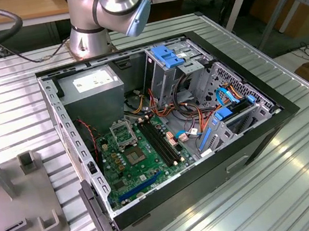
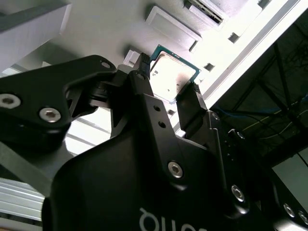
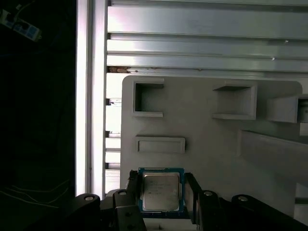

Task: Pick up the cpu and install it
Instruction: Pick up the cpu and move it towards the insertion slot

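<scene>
In the first wrist view the tool (image 3: 162, 186) pinches the cpu (image 3: 161, 192) by two opposite edges, silvery face showing, over the grey fixture (image 3: 207, 144) on the ribbed surface (image 3: 192, 43).

On the grey tray (image 3: 207, 144), a low raised block (image 3: 160, 144) stands just beyond the chip (image 3: 161, 191), and walled pockets (image 3: 147, 99) sit farther off. In the open computer case (image 1: 210, 179), the socket (image 1: 123, 133) lies uncovered from above, with the power supply (image 1: 95, 89) and loose cables (image 1: 191, 107) nearby.
</scene>
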You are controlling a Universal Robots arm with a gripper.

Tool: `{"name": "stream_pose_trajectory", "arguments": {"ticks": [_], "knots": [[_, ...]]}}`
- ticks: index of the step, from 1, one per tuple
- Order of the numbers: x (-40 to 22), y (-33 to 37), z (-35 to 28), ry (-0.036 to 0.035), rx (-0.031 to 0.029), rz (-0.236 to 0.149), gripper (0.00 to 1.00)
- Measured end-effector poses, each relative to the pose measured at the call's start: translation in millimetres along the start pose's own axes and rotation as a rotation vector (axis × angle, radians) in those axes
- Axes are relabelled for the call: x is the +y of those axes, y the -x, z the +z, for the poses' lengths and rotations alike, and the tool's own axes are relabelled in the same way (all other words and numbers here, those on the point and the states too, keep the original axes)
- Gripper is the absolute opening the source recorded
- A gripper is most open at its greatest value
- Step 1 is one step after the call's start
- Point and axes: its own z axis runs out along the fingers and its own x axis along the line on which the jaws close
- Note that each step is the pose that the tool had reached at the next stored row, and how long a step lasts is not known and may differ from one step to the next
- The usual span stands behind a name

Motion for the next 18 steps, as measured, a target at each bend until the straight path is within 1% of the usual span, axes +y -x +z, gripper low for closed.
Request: {"name": "stream_pose_trajectory", "arguments": {"ticks": [7, 18], "knots": [[0.0, -0.1, -9.2, 0.0000, 0.0000, 0.000, 0.47], [0.0, -0.2, -20.1, 0.0000, 0.0000, 0.000, 0.47]]}}
